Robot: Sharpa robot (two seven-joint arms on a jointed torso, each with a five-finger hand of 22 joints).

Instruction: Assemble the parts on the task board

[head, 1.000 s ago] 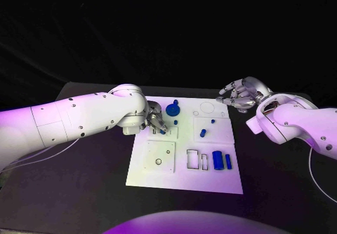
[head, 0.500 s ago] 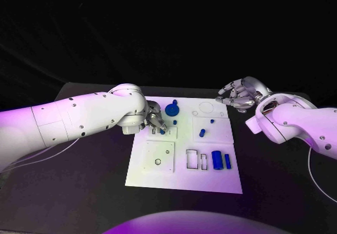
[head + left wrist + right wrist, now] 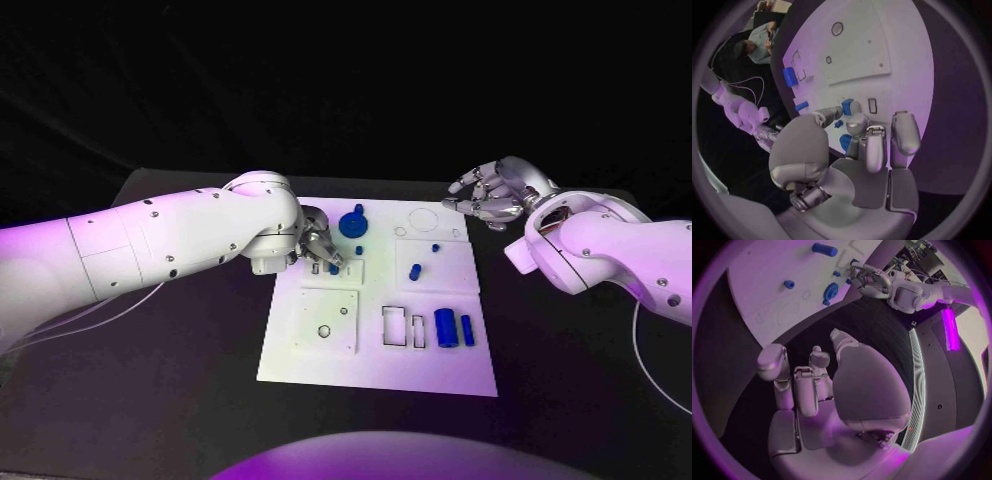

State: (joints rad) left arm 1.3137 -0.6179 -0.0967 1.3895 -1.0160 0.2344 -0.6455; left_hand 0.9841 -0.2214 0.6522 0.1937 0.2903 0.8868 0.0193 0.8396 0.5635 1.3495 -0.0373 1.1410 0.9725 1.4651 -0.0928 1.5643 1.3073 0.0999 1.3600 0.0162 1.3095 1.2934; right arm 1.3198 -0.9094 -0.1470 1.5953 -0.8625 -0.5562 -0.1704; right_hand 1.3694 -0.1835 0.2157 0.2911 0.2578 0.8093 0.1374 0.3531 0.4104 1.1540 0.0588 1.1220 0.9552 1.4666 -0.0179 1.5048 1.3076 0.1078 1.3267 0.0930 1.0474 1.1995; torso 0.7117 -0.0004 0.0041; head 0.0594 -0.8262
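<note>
Small blue part sits pinched in the fingertips of the left hand, low over the white board near its far-left area, by a small rectangular slot. Other blue parts on board: round piece at far end, short peg mid-board, cylinder and slimmer bar nearer the robot, on the right. Right hand off the board's far-right corner over the black table, fingers curled in, holding nothing.

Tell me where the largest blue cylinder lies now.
In the head view the blue cylinder lies on the task board, near its right edge, between a rectangular slot and a thinner blue pin.
</note>
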